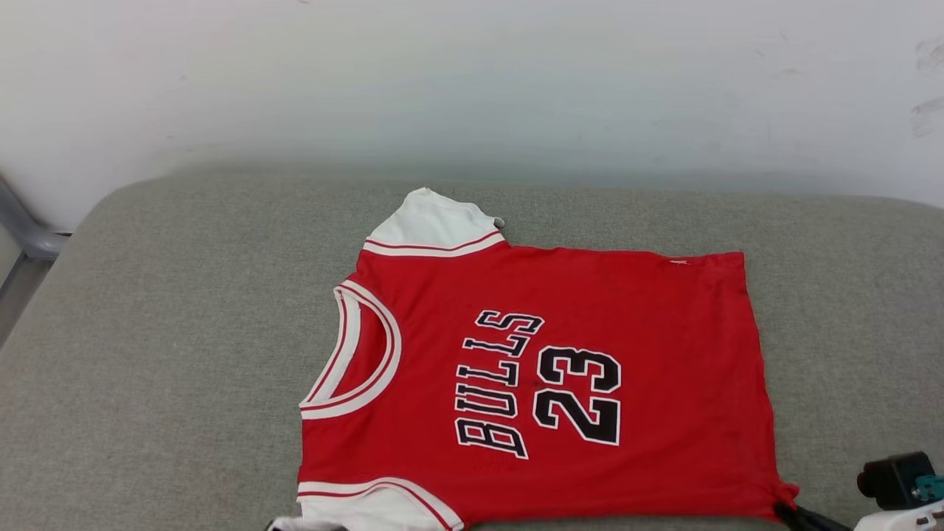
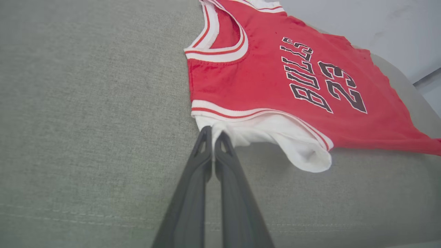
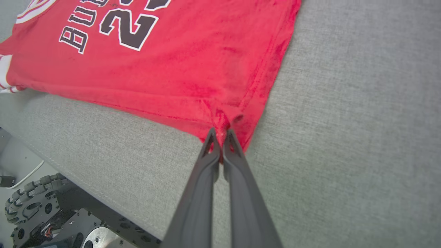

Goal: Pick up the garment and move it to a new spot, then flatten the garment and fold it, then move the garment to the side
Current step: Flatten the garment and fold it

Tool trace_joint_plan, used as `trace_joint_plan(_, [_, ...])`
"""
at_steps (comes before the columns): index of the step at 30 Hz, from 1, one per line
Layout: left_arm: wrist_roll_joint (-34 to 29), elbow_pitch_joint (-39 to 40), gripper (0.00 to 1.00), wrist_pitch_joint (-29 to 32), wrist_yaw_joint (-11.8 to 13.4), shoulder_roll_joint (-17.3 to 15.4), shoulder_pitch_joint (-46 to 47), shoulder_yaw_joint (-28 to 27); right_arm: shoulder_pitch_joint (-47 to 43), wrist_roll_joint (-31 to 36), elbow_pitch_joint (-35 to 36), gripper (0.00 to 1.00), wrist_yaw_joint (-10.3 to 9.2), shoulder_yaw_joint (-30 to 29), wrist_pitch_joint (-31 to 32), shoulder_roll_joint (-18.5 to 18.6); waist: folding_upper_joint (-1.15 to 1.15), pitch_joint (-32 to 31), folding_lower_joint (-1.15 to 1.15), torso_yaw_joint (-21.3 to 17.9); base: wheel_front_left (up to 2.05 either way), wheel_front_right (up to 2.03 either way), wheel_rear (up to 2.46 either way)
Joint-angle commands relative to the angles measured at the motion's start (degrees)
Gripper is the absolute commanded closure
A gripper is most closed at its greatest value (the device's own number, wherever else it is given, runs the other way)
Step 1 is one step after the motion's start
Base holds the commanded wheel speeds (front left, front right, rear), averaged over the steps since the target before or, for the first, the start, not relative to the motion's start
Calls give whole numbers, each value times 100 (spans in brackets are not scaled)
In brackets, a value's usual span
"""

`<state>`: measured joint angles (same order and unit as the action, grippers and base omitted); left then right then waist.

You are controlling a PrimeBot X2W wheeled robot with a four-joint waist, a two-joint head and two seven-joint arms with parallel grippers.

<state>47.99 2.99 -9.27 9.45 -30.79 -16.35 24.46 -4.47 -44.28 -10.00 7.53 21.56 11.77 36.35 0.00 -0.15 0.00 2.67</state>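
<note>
1. The left gripper (image 2: 213, 134) is closed tight. Its two dark fingers pinch the edge of the near sleeve (image 2: 282, 137), which is white.
2. The right gripper (image 3: 220, 136) is closed tight too. It pinches the red bottom corner of the garment (image 1: 664, 346). The cloth bunches up a little right at the fingertips.
3. In the head view, the right gripper's dark fingers come in from the lower right and meet that same corner.
4. The garment is a red shirt. It lies spread out flat, front side up, on a grey cushion (image 1: 162, 332).
5. The neck hole (image 1: 365, 354) points to the robot's left. The bottom edge of the shirt points to the robot's right.
6. Black letters (image 1: 494, 383) with white edges spell "BULLS". The number (image 1: 579, 398) beside them is 23.
7. The far sleeve (image 1: 431, 221) is white with red stripes. It sits on the side toward the wall (image 1: 472, 74).
8. The near sleeve and the near side of the shirt lie close to the front edge of the cushion.
9. The wall behind the cushion is white. A grey metal bar (image 1: 22, 232) shows at the far left.
10. In the right wrist view, the robot's wheels (image 3: 34, 201) sit below the cushion's front edge.
</note>
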Motion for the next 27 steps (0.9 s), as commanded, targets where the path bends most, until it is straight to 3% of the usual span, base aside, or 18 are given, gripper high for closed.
trace_joint_plan(1, [-73, 4, 100, 26, -40, -81, 205, -15, 144, 28, 34, 100, -9, -31, 20, -26, 0, 33, 0, -27, 0, 0, 0])
trace_joint_plan(7, [-461, -106, 100, 509, -389, -454, 1519, 87, 607, 2, 149, 100, -9, -78, 86, -71, 0, 419, 0, -180, 0, 0, 0])
trace_joint_plan(16, [-682, -645, 100, 882, -786, -478, 2905, 207, 1208, -62, 103, 100, -8, -9, 111, -96, 0, 1025, 0, -278, 0, 0, 0])
trace_joint_plan(27, [-863, -1636, 100, 882, -1162, -299, 4095, 324, 1828, -85, -120, 100, -9, 45, 8, -67, 0, 1753, 0, -345, 0, 0, 0])
